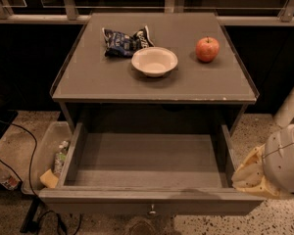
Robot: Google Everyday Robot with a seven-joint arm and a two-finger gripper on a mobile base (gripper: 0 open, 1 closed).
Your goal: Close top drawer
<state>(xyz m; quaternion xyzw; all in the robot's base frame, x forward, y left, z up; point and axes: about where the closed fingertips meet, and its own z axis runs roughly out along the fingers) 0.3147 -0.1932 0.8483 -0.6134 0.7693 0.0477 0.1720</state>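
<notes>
Camera view: the top drawer (148, 200) stands pulled wide open, left of the gripper (254, 175), front panel running left-right (knob (152, 210) well leftward); the gripper sits just beside its right front corner, grip state I cannot tell

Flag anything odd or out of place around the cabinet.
Only the top drawer stands out: it hangs wide open and empty. The chip bag on the cabinet top is crumpled, but the bowl and apple sit upright, nothing spilled. The gripper is beside the drawer's right front corner.
</notes>
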